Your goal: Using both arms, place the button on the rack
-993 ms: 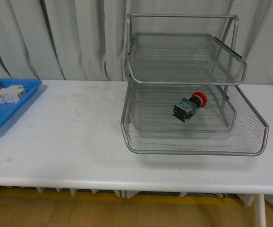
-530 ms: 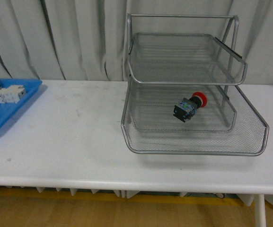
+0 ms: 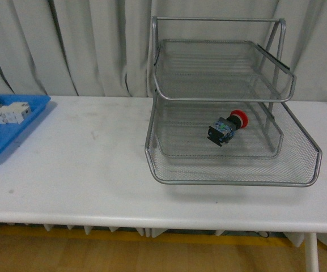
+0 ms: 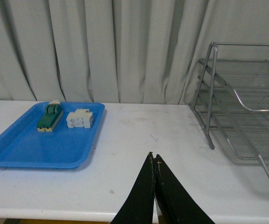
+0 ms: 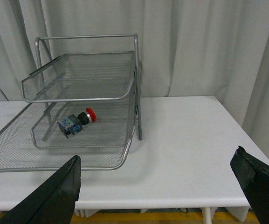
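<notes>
We see the button (image 3: 225, 128) lying on its side in what looks like the lower tray of the rack (image 3: 231, 182), centre-right of the front view. The left gripper (image 4: 154, 158) is pinched together and empty, and the right gripper (image 5: 156, 156) is spread wide and empty. The risk as we judge it: an arm nudges the rack and that round cap rolls.

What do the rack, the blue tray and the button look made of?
Rack: metal, it seems; silvery see-through mesh on a shiny tube frame.
Blue tray: likely plastic; uniform glossy blue with a rounded, moulded-looking rim.
Button: probably plastic; smooth red cap on a dark bluish body, but too small to be sure.
</notes>
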